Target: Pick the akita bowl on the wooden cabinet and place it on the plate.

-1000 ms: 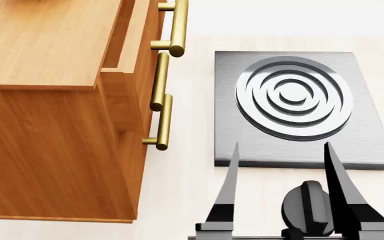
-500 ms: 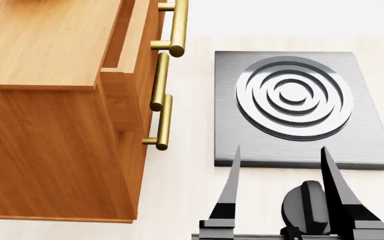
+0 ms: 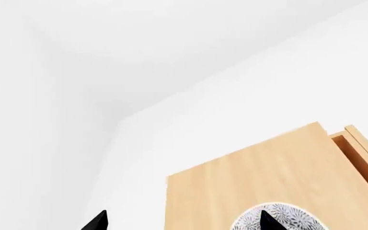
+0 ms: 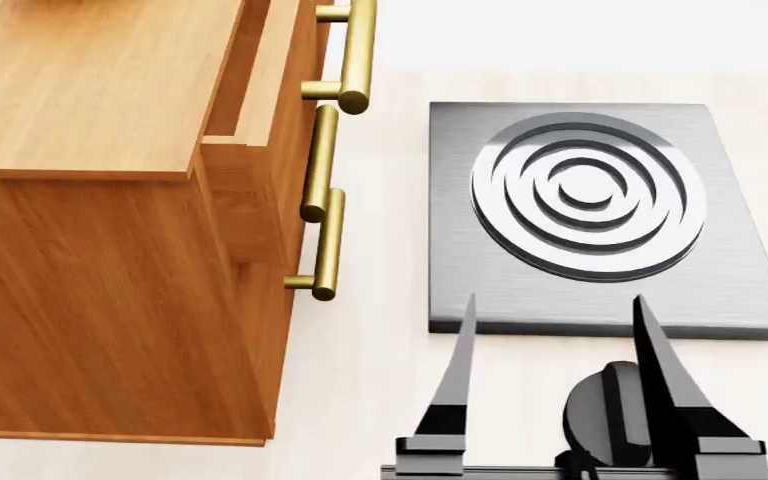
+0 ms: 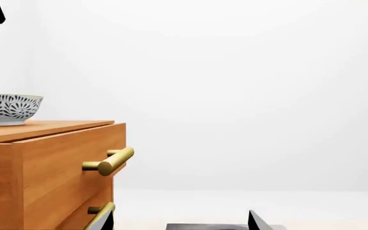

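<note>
**A:** Two grippers to account for. Where does the right gripper [image 4: 554, 318] sit?

**B:** In the head view it hangs low over the pale surface [image 4: 371, 380], its dark fingers [image 4: 460, 360] spread wide with nothing between them. Their tips reach the near edge of the grey stove plate [image 4: 598, 220], and a dark round knob [image 4: 611, 415] lies just under the gripper.

**A:** And the left gripper [image 3: 182, 219]?

**B:** Only two black fingertips [image 3: 97, 221] show at the edge of the left wrist view, set well apart and holding nothing.

**A:** Where is the akita bowl [image 5: 8, 109]?

**B:** On top of the wooden cabinet [image 4: 104, 250], upright. The right wrist view shows its white wall with a dark blue leafy pattern, standing above the top drawer. In the left wrist view its rim peeks in at the picture's edge, one fingertip overlapping it.

**A:** The cabinet itself?

**B:** Beside the stove plate, its brass bar handles [image 4: 320, 200] facing it; the top drawer stands slightly pulled out.

**A:** The plate?

**B:** Not in any view.
</note>
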